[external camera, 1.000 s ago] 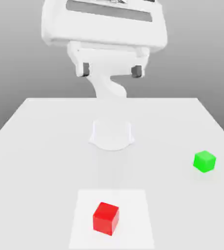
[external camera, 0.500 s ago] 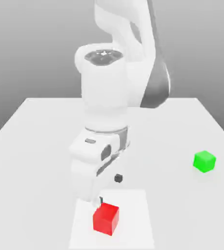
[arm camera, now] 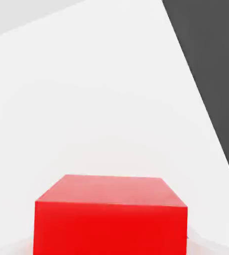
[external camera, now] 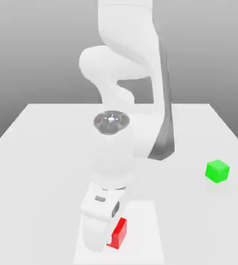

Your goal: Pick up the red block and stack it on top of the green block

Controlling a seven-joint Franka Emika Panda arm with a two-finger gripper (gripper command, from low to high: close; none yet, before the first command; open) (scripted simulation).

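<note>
since the earlier frame the arm has swung down from high above the table (external camera: 48, 150) and its hand now sits low over the red block (external camera: 119, 232), hiding most of it in the exterior view. the gripper (external camera: 108, 239) is down around that block with its jaws drawn nearly shut, and going by its place it appears to be clamped on the cube, which still rests on the pale square patch (external camera: 147, 233) at the near edge. the green block (external camera: 217, 171) sits well apart toward the exterior view's right. the risk now is a shallow or off-centre pinch: smooth faces could let the cube twist or slip on the lift, or land skewed on the green one
</note>
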